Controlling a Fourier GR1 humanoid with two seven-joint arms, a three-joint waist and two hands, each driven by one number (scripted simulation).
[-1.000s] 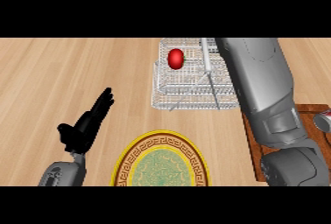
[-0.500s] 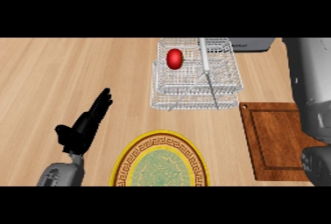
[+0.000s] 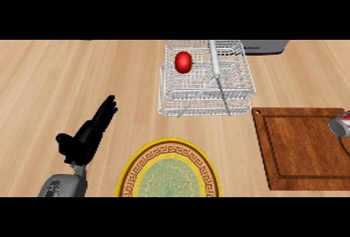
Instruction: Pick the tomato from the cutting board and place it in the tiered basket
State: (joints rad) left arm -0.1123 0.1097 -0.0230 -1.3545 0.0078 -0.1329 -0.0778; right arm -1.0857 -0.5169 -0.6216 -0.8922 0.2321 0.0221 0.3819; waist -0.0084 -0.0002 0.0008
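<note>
The red tomato [image 3: 183, 62] lies in the upper tier of the white wire tiered basket [image 3: 236, 95] at the counter's far middle. The brown wooden cutting board [image 3: 301, 148] sits at the right with a can poking in over its upper right corner. My left hand [image 3: 87, 135] rests at the lower left, fingers straight and pointing up, well apart from the basket. My right hand does not show in the head view.
A round plate [image 3: 171, 172] with a yellow patterned rim and green centre sits at the front middle. A red and silver can [image 3: 341, 124] pokes in at the right edge over the board. A grey object [image 3: 263, 46] stands behind the basket.
My right arm, which reached over the basket and board, has pulled back out of view to the right. The tomato stays in the basket. The left hand has not moved.
</note>
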